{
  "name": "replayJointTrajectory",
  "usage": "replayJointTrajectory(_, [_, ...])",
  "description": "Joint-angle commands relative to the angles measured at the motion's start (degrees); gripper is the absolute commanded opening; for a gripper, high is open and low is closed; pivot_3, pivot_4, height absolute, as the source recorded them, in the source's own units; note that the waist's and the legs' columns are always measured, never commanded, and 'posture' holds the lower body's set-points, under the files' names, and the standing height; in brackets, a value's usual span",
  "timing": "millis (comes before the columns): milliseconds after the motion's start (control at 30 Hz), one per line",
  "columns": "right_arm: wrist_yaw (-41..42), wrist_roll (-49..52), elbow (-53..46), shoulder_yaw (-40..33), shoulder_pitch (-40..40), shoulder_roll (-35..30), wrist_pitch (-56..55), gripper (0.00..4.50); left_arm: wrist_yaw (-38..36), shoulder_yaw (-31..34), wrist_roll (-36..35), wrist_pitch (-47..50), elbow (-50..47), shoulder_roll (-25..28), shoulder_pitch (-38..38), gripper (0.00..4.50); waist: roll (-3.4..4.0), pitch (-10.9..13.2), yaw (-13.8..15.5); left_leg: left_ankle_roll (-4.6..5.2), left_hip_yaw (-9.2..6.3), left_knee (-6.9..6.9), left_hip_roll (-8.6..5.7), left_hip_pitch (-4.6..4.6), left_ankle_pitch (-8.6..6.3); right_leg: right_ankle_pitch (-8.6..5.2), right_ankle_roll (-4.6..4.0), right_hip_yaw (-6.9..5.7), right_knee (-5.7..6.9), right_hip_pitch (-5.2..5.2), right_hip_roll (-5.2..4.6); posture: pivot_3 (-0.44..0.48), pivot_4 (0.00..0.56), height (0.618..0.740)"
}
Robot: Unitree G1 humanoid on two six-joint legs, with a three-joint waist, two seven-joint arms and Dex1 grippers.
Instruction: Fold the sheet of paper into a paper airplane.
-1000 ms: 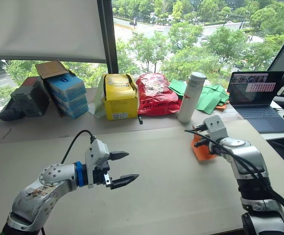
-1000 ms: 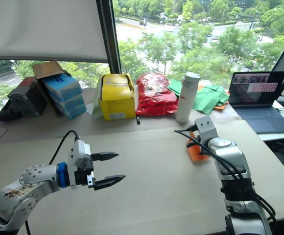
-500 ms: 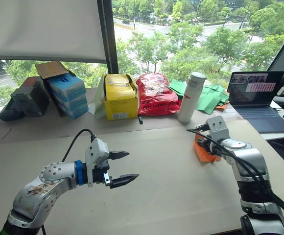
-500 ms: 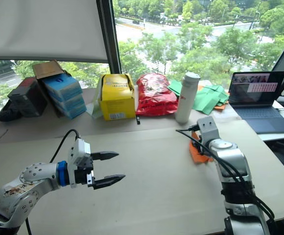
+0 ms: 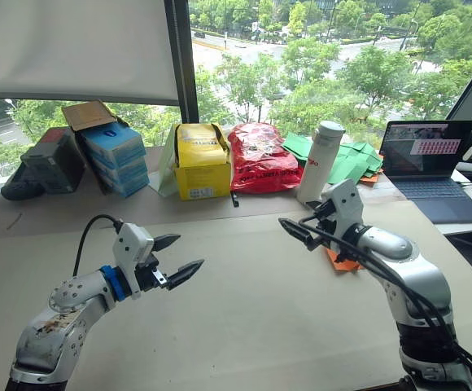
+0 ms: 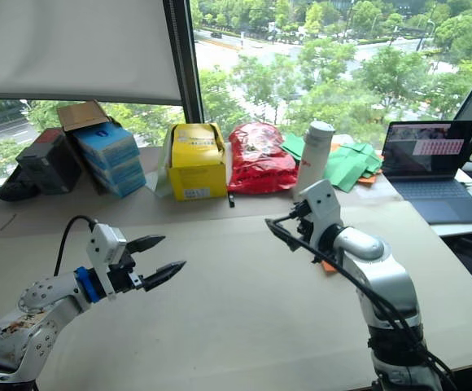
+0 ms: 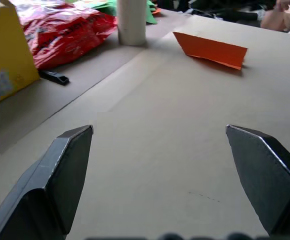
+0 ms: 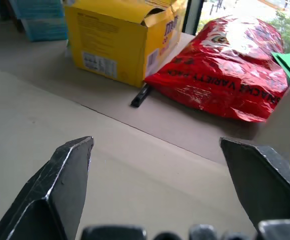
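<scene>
The sheet of paper (image 7: 211, 49) is bright orange, folded into a flat pointed wedge, and lies on the tan table to the right of centre. In the left eye view only a corner of the sheet of paper (image 5: 342, 261) peeks out from under my right forearm. My right gripper (image 5: 301, 221) hovers open just left of and above it, holding nothing and pointing toward the table's middle. My left gripper (image 5: 189, 251) hangs open over the left part of the table, far from the paper, with nothing between its fingers (image 7: 67, 165).
Along the window ledge stand blue boxes (image 5: 110, 155), a yellow box (image 5: 199, 160), a red snack bag (image 5: 260, 156), a white bottle (image 5: 317, 161) and green paper pieces (image 5: 350, 160). A laptop (image 5: 427, 155) sits at the far right.
My right gripper opened, let go of the orange paper, and rose and swung left away from it. My left arm drew back to the left.
</scene>
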Motion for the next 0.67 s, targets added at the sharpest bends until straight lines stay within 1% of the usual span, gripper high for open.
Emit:
replayJointTrajectory(33, [1.3,-1.3,-0.5,2.9,4.9,1.2,-10.8,4.43,6.2,2.7,3.8,-2.8,1.2,-2.2,2.4,4.50,0.00,0.0,0.0,0.00,0.01,-0.01,0.00,-0.01,0.00,0.00,0.00,0.01,0.00,-0.02,0.00,0.000,0.150,0.740])
replayJointTrajectory(133, [0.4,-2.8,2.0,4.7,7.7,2.6,-15.9,4.43,9.3,3.6,5.3,-5.0,2.5,-4.9,3.6,4.50,0.00,0.0,0.0,-0.03,0.07,0.01,-0.01,-0.01,0.02,0.01,0.01,0.00,0.02,-0.06,0.00,0.000,0.150,0.740])
replayJointTrajectory(267, [-0.1,-4.3,6.2,6.2,9.6,3.9,-20.5,4.43,11.0,3.5,6.7,-8.1,4.1,-7.4,4.4,4.50,-0.01,0.0,0.0,-0.05,0.05,-0.01,0.00,0.21,0.03,0.01,0.00,0.00,0.05,0.12,0.00,0.000,0.150,0.740])
replayJointTrajectory(500, [0.3,-4.1,7.8,6.7,9.5,4.5,-22.1,4.43,10.9,3.2,6.9,-9.6,4.7,-7.8,4.1,4.50,-0.01,0.0,0.0,-0.04,0.09,-0.02,0.00,0.19,0.02,0.01,0.00,0.00,0.05,0.08,0.01,0.000,0.150,0.740])
replayJointTrajectory(667, [0.2,-3.9,8.5,6.7,9.3,4.8,-22.4,4.43,10.1,2.6,7.6,-10.2,4.6,-6.9,3.9,4.50,-0.01,0.0,0.0,-0.04,0.09,-0.02,0.00,0.19,0.02,0.01,0.00,0.00,0.05,0.08,0.01,0.000,0.150,0.740])
